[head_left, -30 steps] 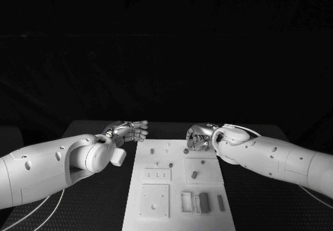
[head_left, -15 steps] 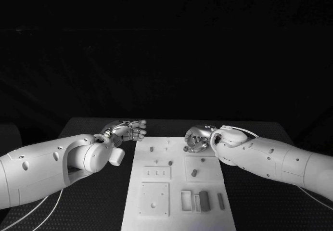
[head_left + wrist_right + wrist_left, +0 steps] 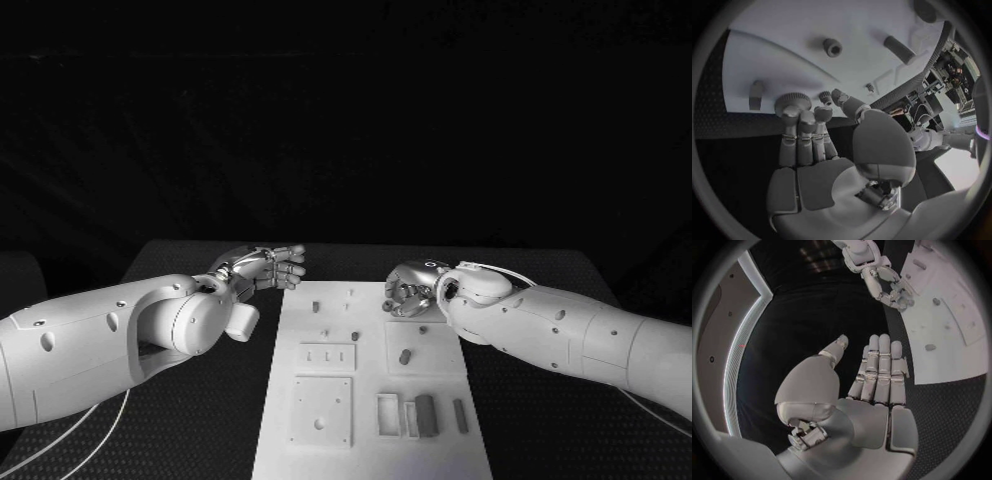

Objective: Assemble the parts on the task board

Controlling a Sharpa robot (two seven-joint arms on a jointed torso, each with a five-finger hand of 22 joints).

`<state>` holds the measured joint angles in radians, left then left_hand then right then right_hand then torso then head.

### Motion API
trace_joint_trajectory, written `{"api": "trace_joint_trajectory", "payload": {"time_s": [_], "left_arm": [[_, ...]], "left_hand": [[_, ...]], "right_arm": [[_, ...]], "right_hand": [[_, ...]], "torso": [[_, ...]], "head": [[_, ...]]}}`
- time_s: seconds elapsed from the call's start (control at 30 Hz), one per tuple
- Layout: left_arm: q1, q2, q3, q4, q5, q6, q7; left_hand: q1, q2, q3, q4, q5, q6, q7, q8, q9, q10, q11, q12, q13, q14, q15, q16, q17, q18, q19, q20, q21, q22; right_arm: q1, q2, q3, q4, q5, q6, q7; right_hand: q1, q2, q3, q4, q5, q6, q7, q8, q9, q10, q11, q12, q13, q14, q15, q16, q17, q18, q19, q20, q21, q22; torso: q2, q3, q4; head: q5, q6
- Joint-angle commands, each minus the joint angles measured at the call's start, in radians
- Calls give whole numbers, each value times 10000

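The white board [image 3: 372, 390] lies lengthwise down the middle of the black desk [image 3: 188, 265], and both arms reach in toward its far end. The left hand [image 3: 264, 268] hovers just off the board's far left corner; from the left wrist its fingers [image 3: 879, 367] lie straight and side by side with the thumb held apart, and nothing is in them. The right hand [image 3: 411, 290] hangs over the far right corner; from the right wrist its fingers [image 3: 804, 125] are curled inward, tips down close to the board's edge, holding no part that I can see, though whether the tips touch the board I cannot tell. On the board I count three raised square plates: one with three slots [image 3: 326, 358], one below it with small holes [image 3: 320, 412], and one on the right carrying two short pegs [image 3: 405, 356]. Near the robot's end sit four upright pieces in a row, two pale frames [image 3: 387, 415], a darker block [image 3: 426, 416] just beside them, and a thin bar [image 3: 460, 416] apart to the right. Four or so small pegs [image 3: 316, 308] dot the far end, too small to count surely.
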<state>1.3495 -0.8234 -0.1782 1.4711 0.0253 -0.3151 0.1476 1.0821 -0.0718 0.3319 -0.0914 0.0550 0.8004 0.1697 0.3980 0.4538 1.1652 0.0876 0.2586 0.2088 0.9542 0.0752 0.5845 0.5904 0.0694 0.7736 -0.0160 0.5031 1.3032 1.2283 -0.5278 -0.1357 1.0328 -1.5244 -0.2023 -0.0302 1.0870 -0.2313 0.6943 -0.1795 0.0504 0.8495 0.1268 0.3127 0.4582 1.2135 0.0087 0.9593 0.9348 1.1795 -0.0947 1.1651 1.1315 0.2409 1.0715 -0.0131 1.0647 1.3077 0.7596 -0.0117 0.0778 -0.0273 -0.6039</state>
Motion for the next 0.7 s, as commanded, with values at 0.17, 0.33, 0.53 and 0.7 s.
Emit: {"api": "trace_joint_trajectory", "payload": {"time_s": [0.17, 0.33, 0.53, 0.7], "left_arm": [[45, 67, 15, 10, -123, 59, 119], [45, 107, 12, -27, -123, 75, 106], [44, 125, 10, -56, -122, 81, 103], [44, 147, 11, -69, -122, 93, 97]], "left_hand": [[-58, -37, -14, -61, -35, -22, 77, -31, -9, -7, 58, -45, 18, -53, 21, -50, 10, -12, -31, -69, 60, -18], [-66, -32, -13, -60, -34, -21, 77, -33, -8, -7, 58, -48, 19, -53, 22, -51, 11, -12, -31, -68, 61, -19], [-73, -28, -11, -59, -34, -20, 78, -35, -7, -8, 59, -50, 21, -54, 22, -52, 12, -11, -31, -67, 61, -20], [-76, -27, -11, -59, -34, -20, 78, -36, -7, -8, 59, -52, 21, -54, 23, -53, 12, -11, -31, -67, 61, -20]], "right_arm": [[-46, 87, -2, -9, -133, 147, 15], [-61, 83, -2, -39, -127, 100, 11], [-62, 92, -2, -53, -112, 109, 25], [-63, 99, -2, -33, -112, 141, 26]], "right_hand": [[-33, 140, 138, 65, -15, 132, -18, 49, 19, 27, 18, 157, 39, 45, -3, 123, 33, 209, -48, -95, 153, 242], [-48, 142, 183, 82, -14, 111, -37, 21, 7, 34, 0, 227, 54, 55, -19, 176, 49, 209, -49, -116, 232, 240], [-63, 149, 203, 95, -13, 114, -38, 14, 4, 34, -2, 261, 58, 59, -24, 202, 55, 209, -52, -126, 271, 237], [-58, 188, 241, 107, -13, 146, -40, 23, 9, 40, -4, 295, 63, 64, -27, 227, 60, 209, -55, -137, 306, 234]], "torso": [[131, 6, 29], [209, 0, 46], [273, -4, 40], [289, -1, 41]], "head": [[-22, 1], [-53, 7], [-52, 6], [-49, -15]]}}
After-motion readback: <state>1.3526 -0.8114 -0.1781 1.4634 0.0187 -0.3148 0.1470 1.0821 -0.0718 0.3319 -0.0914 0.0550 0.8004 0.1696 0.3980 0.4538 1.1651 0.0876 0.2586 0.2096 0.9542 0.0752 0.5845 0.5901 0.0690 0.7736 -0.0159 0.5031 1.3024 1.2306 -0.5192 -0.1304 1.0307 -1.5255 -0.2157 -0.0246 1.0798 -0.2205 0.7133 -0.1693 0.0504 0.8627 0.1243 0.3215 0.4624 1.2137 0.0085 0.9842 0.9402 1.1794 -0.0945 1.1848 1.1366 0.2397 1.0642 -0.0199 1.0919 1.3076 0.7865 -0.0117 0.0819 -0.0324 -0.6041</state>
